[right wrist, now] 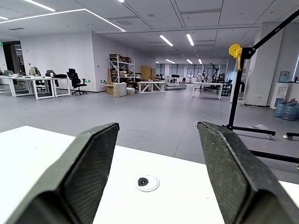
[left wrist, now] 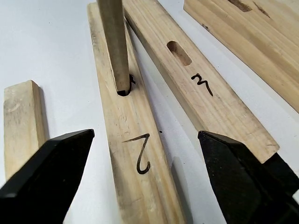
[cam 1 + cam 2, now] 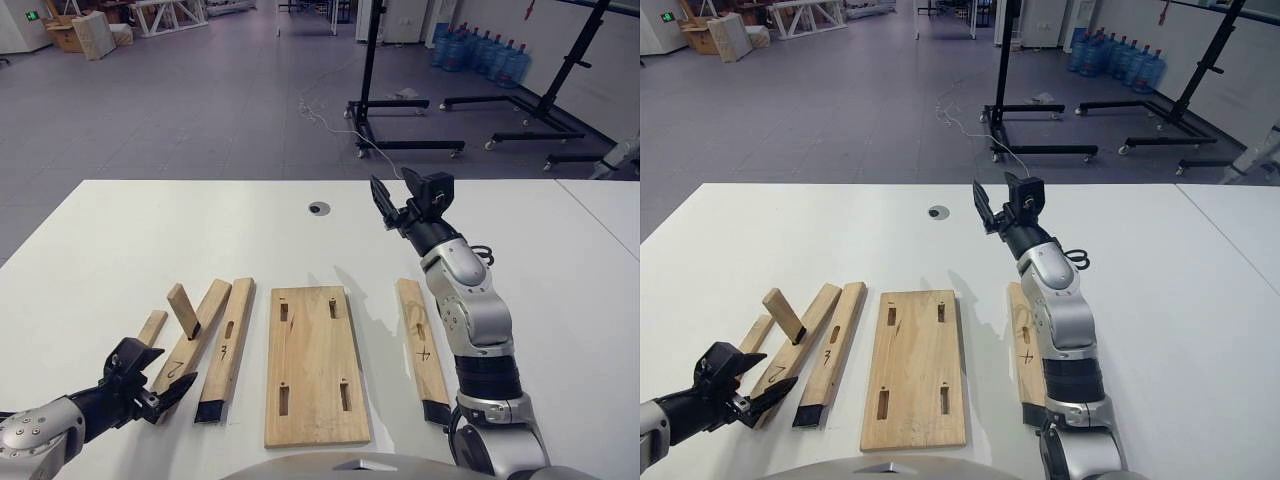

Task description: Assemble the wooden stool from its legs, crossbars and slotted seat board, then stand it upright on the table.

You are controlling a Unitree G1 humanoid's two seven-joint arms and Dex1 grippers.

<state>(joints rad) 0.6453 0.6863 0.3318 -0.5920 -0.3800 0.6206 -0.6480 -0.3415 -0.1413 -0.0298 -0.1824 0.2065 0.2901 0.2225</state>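
Leg 2 (image 3: 190,338) lies left of the seat board (image 3: 315,365), a crossbar (image 3: 183,310) leaning in its slot. Your left gripper (image 3: 172,368), wide open and empty, brackets its near end: centre it, then close squarely. Right gripper (image 3: 397,190) hangs open, empty.

Right tool (image 1: 159,127), fingers apart, over white table (image 1: 28,154) with round grommet (image 1: 147,182)

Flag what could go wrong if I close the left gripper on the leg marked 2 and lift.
1. The crossbar stands tilted in the slot of leg 2. It may be seated loosely, so lifting could tip it out.
2. The left gripper is open at the end of leg 2, with leg 3 and a loose crossbar close on either side. A finger could nudge or pinch one of them.
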